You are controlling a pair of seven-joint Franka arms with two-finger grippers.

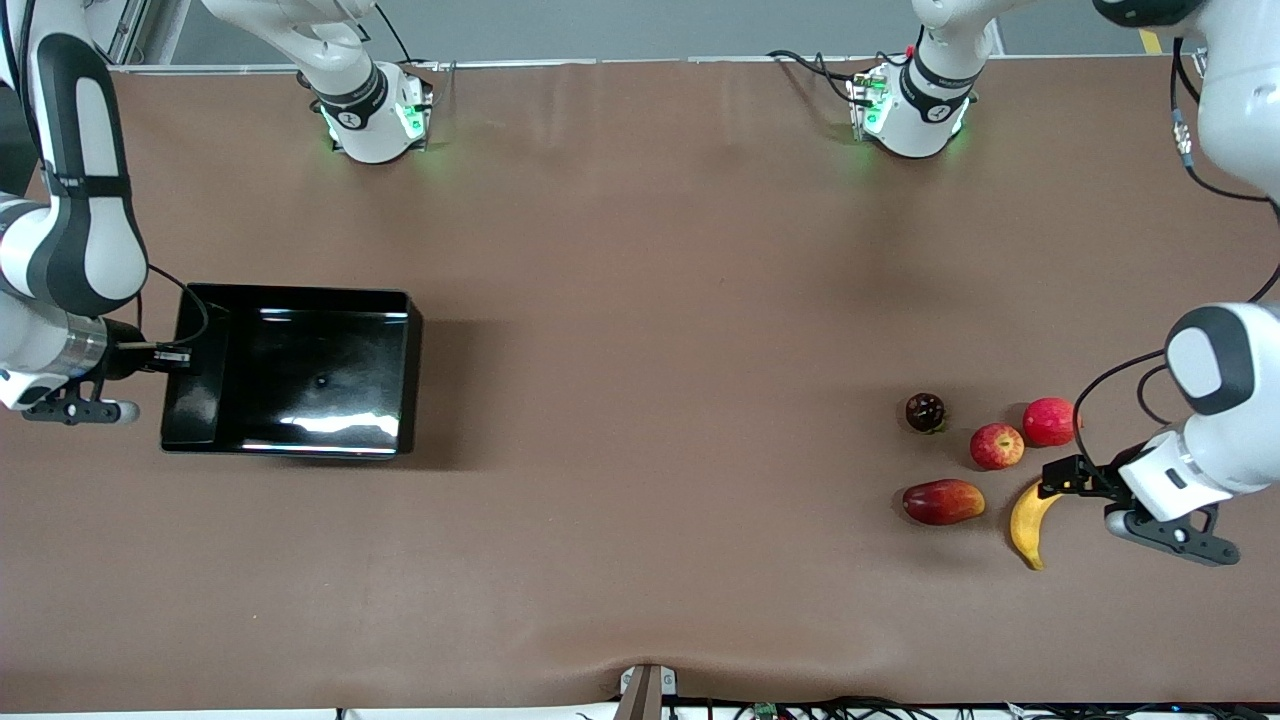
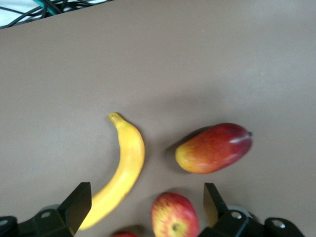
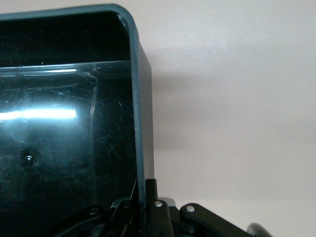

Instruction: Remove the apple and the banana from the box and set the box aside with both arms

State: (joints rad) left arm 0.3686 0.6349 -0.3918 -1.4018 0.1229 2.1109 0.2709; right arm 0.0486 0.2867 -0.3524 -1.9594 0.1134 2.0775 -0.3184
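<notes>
Left gripper [image 1: 1062,478]: fingers spread wide, holding nothing, over the banana's [image 1: 1030,522] upper end.
Right gripper [image 1: 180,356]: fingers clamped on the black bin's [image 1: 300,300] wall, at the right arm's end of the table.
Banana: on the table, just beside the streaked apple [image 1: 997,446].
Streaked apple: between the dark purple fruit and a second red fruit [image 1: 1049,421].
Mango-like fruit [image 1: 943,501]: near the banana.
Dark purple fruit [image 1: 925,411]: near the streaked apple.

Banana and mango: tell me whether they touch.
Apart. The left wrist view shows bare table between the banana and the mango; the front view shows the same gap.
</notes>
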